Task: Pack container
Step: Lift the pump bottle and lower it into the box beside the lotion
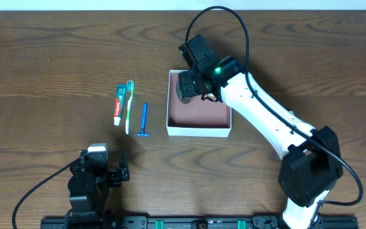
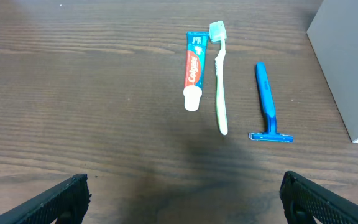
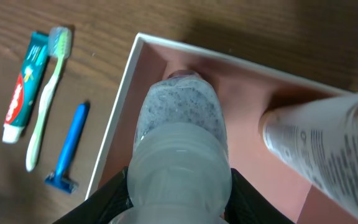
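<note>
The container (image 1: 196, 131) is a square white box with a pink-brown inside, right of the table's centre. My right gripper (image 1: 189, 86) hangs over its far left corner, shut on a clear speckled bottle (image 3: 179, 124) that points down into the box. A white printed tube (image 3: 328, 143) reaches into the container (image 3: 114, 124) beside the bottle. My left gripper (image 1: 97, 168) is open and empty near the front edge; its view (image 2: 182, 193) shows bare wood between the fingers.
A red-and-green toothpaste tube (image 1: 117, 104), a green-and-white toothbrush (image 1: 129, 105) and a blue razor (image 1: 144, 119) lie side by side left of the container. They also show in the left wrist view: toothpaste (image 2: 193, 71), toothbrush (image 2: 220, 81), razor (image 2: 266, 99).
</note>
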`<action>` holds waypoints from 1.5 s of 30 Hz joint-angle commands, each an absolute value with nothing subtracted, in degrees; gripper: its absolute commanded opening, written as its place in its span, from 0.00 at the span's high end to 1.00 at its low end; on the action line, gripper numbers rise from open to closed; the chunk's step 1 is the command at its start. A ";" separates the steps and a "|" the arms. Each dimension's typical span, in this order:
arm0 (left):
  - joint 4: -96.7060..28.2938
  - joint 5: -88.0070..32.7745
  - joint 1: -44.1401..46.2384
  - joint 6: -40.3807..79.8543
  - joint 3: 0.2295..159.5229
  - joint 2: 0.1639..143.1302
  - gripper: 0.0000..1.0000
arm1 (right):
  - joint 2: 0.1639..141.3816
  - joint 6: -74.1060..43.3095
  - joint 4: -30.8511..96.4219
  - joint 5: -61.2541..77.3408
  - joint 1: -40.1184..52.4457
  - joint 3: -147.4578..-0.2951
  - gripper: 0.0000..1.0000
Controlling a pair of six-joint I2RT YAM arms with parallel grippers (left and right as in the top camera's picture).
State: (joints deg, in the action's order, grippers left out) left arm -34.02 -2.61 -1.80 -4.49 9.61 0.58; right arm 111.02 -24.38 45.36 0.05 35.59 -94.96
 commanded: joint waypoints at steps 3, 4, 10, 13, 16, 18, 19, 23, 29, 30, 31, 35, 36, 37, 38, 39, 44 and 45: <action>-33.80 -2.59 -1.63 -4.01 9.37 0.23 0.02 | 111.70 -25.69 43.22 -2.59 36.21 -96.42 0.71; -33.80 -2.57 -1.63 -4.01 9.37 0.23 0.02 | 111.77 -25.69 43.07 -2.59 36.18 -96.42 0.69; -33.80 -2.57 -1.63 -4.01 9.37 0.23 0.02 | 111.81 -25.65 43.05 -2.81 36.51 -96.42 0.64; -33.80 -2.59 -1.63 -4.01 9.37 0.23 0.02 | 111.81 -25.63 43.53 -2.79 36.84 -96.42 0.59; -33.80 -2.59 -1.63 -4.01 9.37 0.23 0.02 | 111.81 -24.47 43.94 -2.81 37.26 -96.42 0.45; -33.80 -2.59 -1.63 -4.01 9.37 0.23 0.02 | 111.81 -23.35 43.94 -2.87 37.47 -96.42 0.34; -33.80 -2.59 -1.63 -4.01 9.37 0.23 0.02 | 111.81 -23.07 43.92 -3.14 37.52 -96.42 0.27; -33.80 -2.59 -1.63 -4.01 9.37 0.23 0.02 | 111.81 -22.39 43.77 -4.54 37.52 -96.42 0.25; -33.80 -2.59 -1.63 -4.01 9.37 0.23 0.02 | 111.77 -22.00 43.77 -4.47 37.52 -96.42 0.26; -33.80 -2.59 -1.63 -3.99 9.37 0.23 0.02 | 111.74 -22.00 43.79 -4.47 37.52 -96.44 0.26; -33.80 -2.57 -1.63 -4.01 9.37 0.23 0.02 | 111.63 -22.00 43.97 -4.47 37.52 -96.47 0.26; -33.80 -2.59 -1.63 -4.01 9.37 0.23 0.02 | 110.34 -22.00 46.87 -4.16 37.54 -96.88 0.23; -33.80 -2.59 -1.63 -4.01 9.37 0.23 0.02 | 109.84 -22.00 48.82 -4.03 37.54 -97.12 0.21; -33.80 -2.57 -1.63 -4.01 9.37 0.23 0.02 | 109.30 -22.00 50.92 -4.08 37.54 -97.41 0.20; -33.80 -2.59 -1.63 -4.01 9.37 0.23 0.02 | 108.53 -22.00 53.87 -4.08 37.52 -97.56 0.19; -33.80 -2.59 -1.63 -4.01 9.37 0.23 0.02 | 107.72 -22.02 55.92 -4.08 37.52 -97.56 0.17; -33.80 -2.59 -1.63 -4.01 9.37 0.23 0.02 | 101.82 -19.31 64.34 -4.08 37.08 -97.56 0.15; -33.80 -2.59 -1.63 -4.01 9.37 0.23 0.02 | 100.44 -18.72 65.63 -4.16 36.88 -97.56 0.13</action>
State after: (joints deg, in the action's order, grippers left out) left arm -34.02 -2.63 -1.80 -4.49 9.61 0.58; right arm 106.10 -21.28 64.05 -3.55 37.34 -95.94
